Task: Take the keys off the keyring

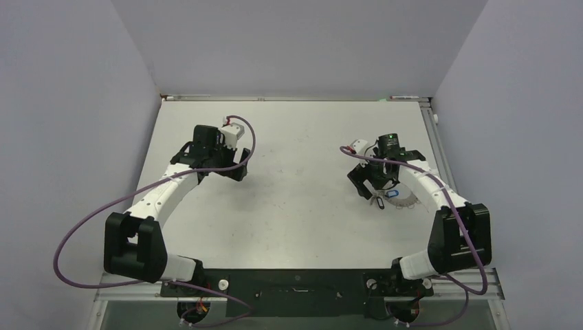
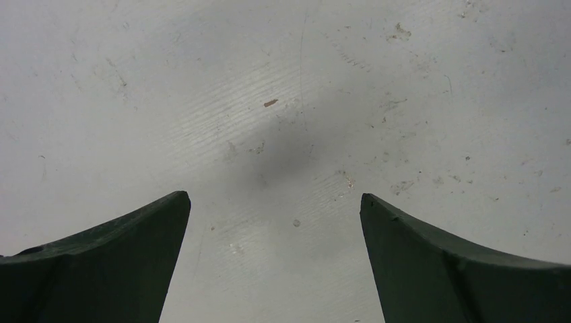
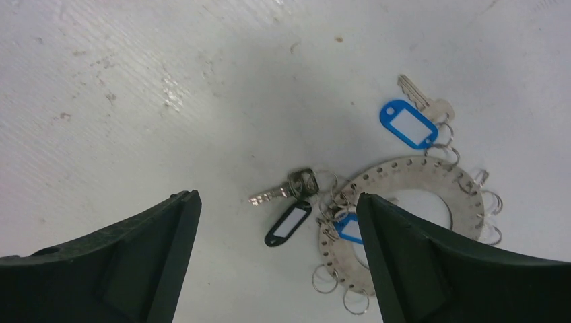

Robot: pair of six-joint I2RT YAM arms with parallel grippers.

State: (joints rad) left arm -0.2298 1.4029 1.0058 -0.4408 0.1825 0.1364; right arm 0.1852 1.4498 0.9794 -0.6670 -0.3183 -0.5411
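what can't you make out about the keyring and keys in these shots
1. Right wrist view: one finger of the right tool covers part of the keyring and part of a blue tag on it.
2. Top view: the keys are too small to count, and the right arm overlaps the ring.
3. Left wrist view: only table under the left tool.

A: What is the right gripper (image 3: pixel 277 196) hiding?
B: One finger (image 3: pixel 438 269) is covering the ring's (image 3: pixel 411 176) near part and half a blue tag (image 3: pixel 349 227).
A: And from above?
B: The arm (image 1: pixel 430 185) is overlapping the ring; the keys (image 1: pixel 380 201) are showing too small to count.
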